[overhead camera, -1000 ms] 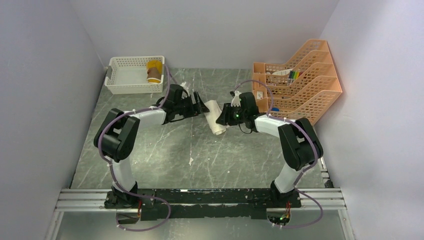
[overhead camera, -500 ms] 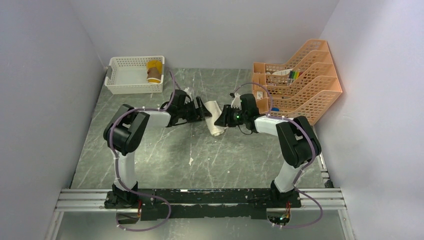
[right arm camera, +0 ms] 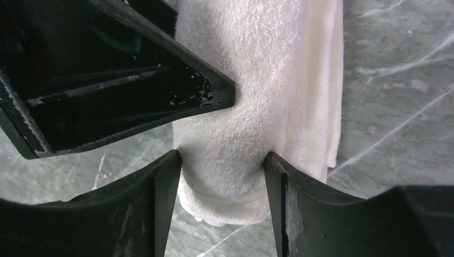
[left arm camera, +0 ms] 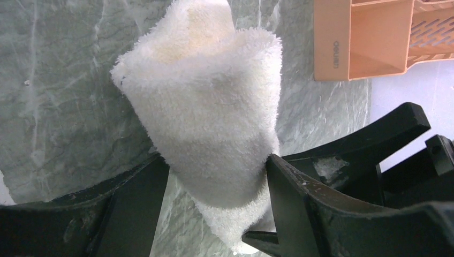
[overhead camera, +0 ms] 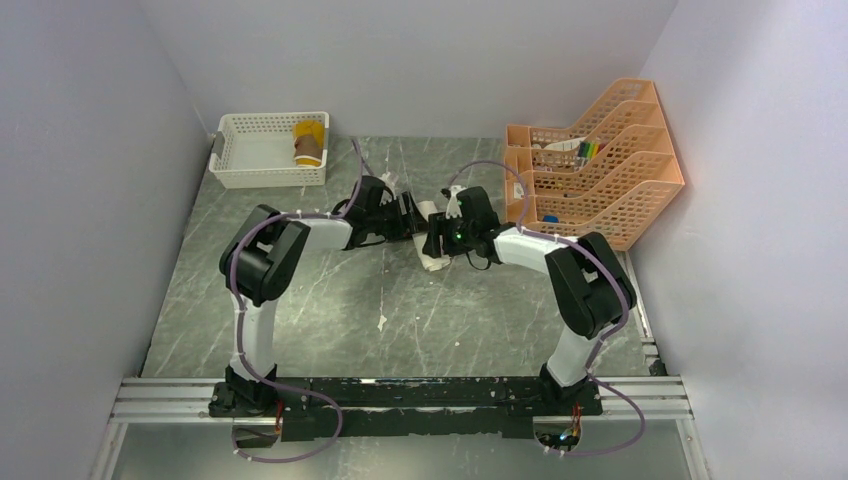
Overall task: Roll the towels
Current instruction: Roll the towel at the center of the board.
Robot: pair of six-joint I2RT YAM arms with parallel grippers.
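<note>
A rolled cream towel [overhead camera: 433, 262] is held just above mid-table between my two grippers. In the left wrist view the cream towel [left arm camera: 209, 107] fills the gap of my left gripper [left arm camera: 217, 187], and both fingers [left arm camera: 134, 203] press its sides. In the right wrist view my right gripper [right arm camera: 222, 182] pinches the lower end of the cream towel [right arm camera: 257, 80], with a loose flap hanging to the right. From above, the left gripper [overhead camera: 415, 218] and right gripper [overhead camera: 435, 238] meet tip to tip. The rolled mustard-yellow towel [overhead camera: 309, 143] stands in the white basket [overhead camera: 250, 165].
An orange tiered file rack [overhead camera: 600, 160] stands at the back right, close behind the right arm; its corner [left arm camera: 364, 43] shows in the left wrist view. The white basket sits at the back left. Grey walls close in both sides.
My left arm has reached right until its jaws closed in around the cream towel. The right gripper drifted slightly left over the towel, and its jaws widened a little.
</note>
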